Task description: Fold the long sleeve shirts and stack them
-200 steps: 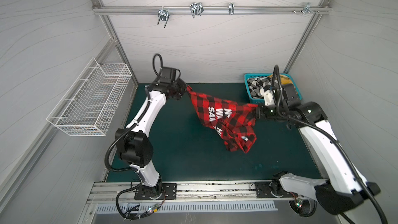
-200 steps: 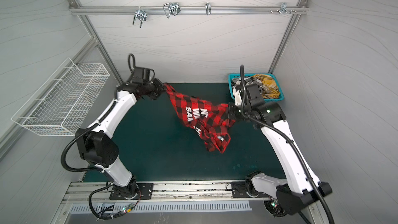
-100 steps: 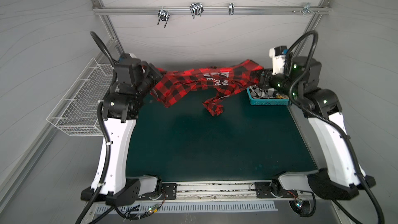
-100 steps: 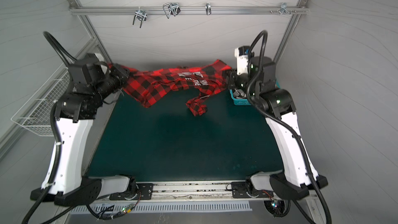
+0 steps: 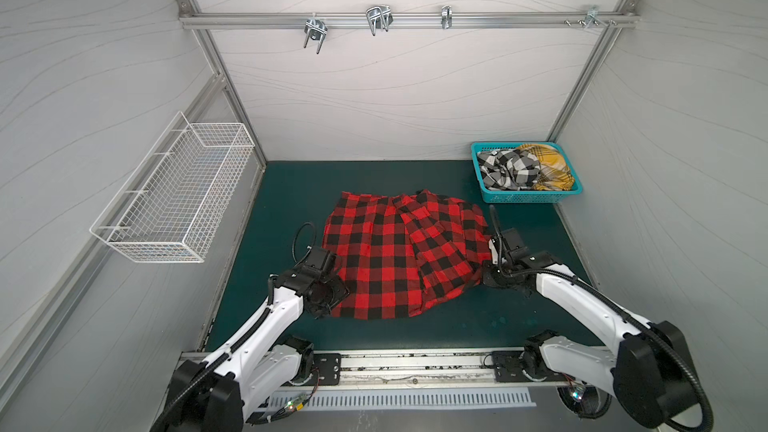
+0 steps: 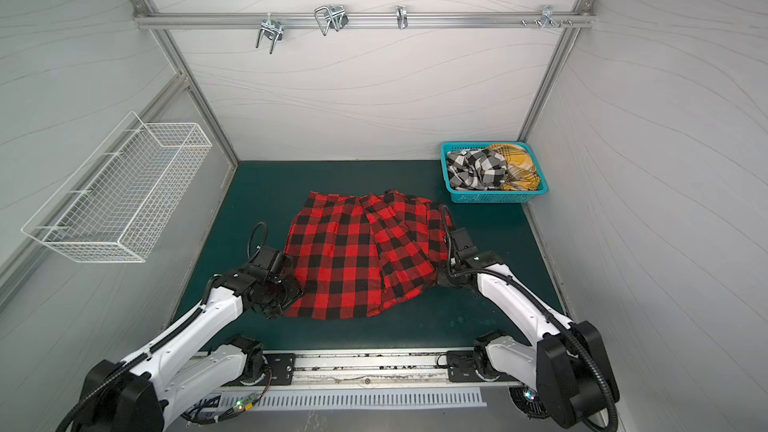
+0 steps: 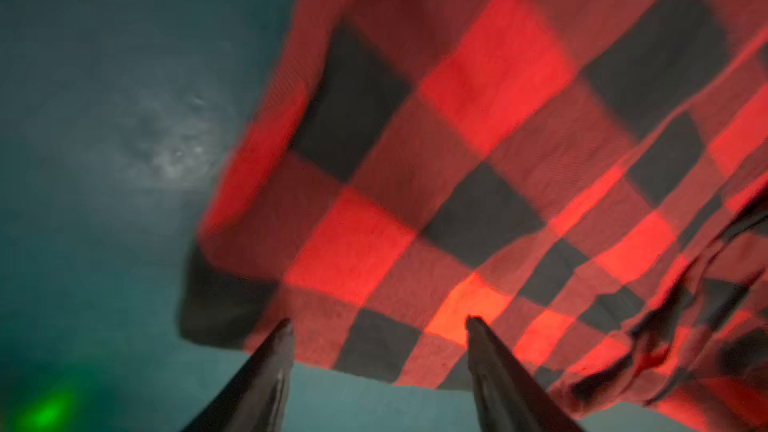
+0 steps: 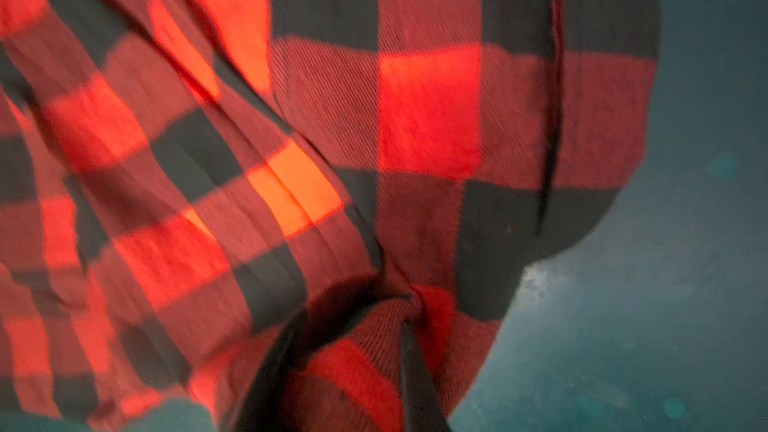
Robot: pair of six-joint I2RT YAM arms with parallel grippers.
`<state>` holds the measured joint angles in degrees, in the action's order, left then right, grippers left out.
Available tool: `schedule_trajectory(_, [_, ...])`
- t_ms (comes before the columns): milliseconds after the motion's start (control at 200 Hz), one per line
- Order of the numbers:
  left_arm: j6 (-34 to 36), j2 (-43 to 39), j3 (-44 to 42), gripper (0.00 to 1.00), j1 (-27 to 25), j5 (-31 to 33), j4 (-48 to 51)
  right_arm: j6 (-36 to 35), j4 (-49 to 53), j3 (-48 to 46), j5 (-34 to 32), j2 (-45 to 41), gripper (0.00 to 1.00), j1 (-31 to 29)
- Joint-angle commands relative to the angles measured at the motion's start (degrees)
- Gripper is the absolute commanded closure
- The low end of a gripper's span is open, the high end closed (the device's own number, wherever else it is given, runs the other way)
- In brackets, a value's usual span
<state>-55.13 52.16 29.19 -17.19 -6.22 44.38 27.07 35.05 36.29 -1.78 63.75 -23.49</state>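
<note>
The green table mat (image 5: 291, 184) gives a flat bed for folding, so the red-and-black plaid shirt (image 5: 386, 259) lies spread at its centre, its right side rucked. The turquoise basket (image 5: 523, 199), far right, keeps the black-and-white check shirt (image 5: 507, 170) and yellow plaid shirt (image 5: 552, 168) out of the way. The right gripper (image 8: 361, 317) pinches the red shirt's near-right edge, probably to pull it flat, though that view is blurred. The left gripper (image 7: 379, 322) hangs over the near-left corner with jaws apart, holding nothing.

In both wrist views the red plaid shirt (image 7: 457, 139) is blurred and runs off-frame.
</note>
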Motion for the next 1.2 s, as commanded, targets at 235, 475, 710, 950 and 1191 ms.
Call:
schedule_trajectory(235, [-5.02, -2.4, 3.0, 0.28, 1.81, 2.18, 11.27, 2.02, 5.35, 6.19, -0.94, -1.48, 1.0, 0.35])
schedule_trajectory(475, [-5.94, -1.42, 0.89, 0.31, 1.83, 2.73, 14.06, 1.6, 7.49, 8.92, -0.05, 0.7, 1.0, 0.39])
schedule_trajectory(710, [-7.01, 5.2, -0.98, 0.45, 1.81, 2.43, 8.2, 1.81, 8.81, 8.64, 0.9, -0.27, 1.0, 0.4])
schedule_trajectory(950, [-5.16, 11.43, 0.94, 0.92, 1.81, 3.24, 4.08, 2.8, 8.46, 6.85, 2.29, -0.3, 1.0, 0.43])
schedule_trajectory(1191, [-0.7, 13.68, 10.09, 1.0, 2.77, 6.49, 3.16, 2.96, 6.46, 8.79, 2.55, 3.33, 1.0, 1.02])
